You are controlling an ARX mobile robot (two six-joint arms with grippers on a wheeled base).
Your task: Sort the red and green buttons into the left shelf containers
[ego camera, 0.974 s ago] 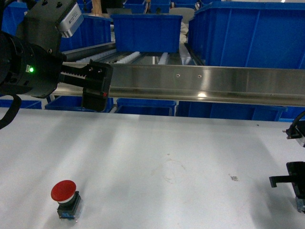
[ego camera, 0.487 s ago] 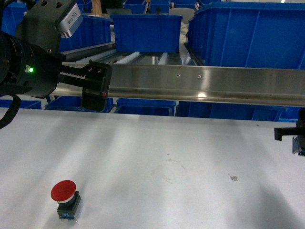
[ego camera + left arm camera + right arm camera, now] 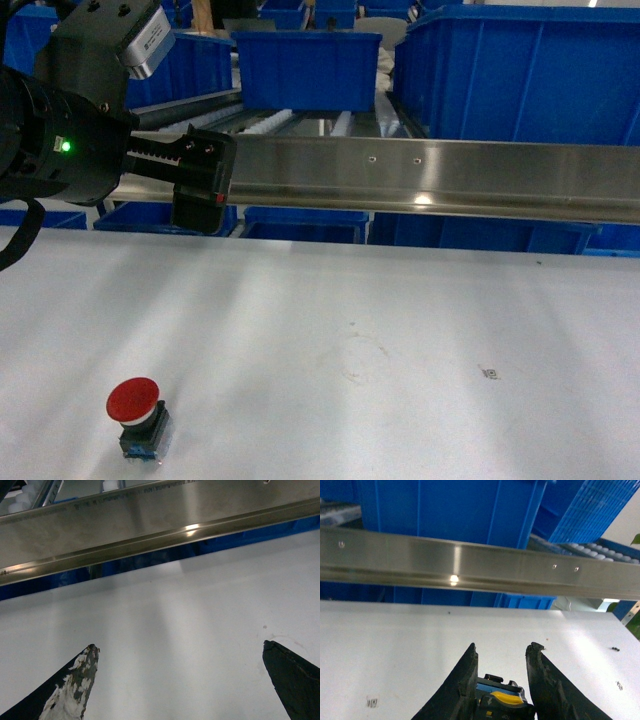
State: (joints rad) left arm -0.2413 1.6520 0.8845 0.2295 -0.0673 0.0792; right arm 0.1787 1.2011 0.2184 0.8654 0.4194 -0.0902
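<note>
White table (image 3: pixel 400 330), upright red button (image 3: pixel 137 417)

Table (image 3: pixel 400 330): white, faintly scuffed.
Rail (image 3: pixel 430 175): steel, ran across behind it.
Light: glared on rail.

A wide white table (image 3: pixel 400 330) fills the near part of the scene, with a faint ring-shaped scuff (image 3: pixel 355 358) near its middle and a tiny dark-edged square mark (image 3: pixel 490 374) to the right of that. Along its far edge a long brushed-steel rail (image 3: pixel 430 175) runs left to right, with two small screw holes (image 3: pixel 395 158) and a bright light reflection (image 3: pixel 424 199). Behind the rail, white conveyor rollers (image 3: pixel 275 120) lead away into the far shelving.
</note>
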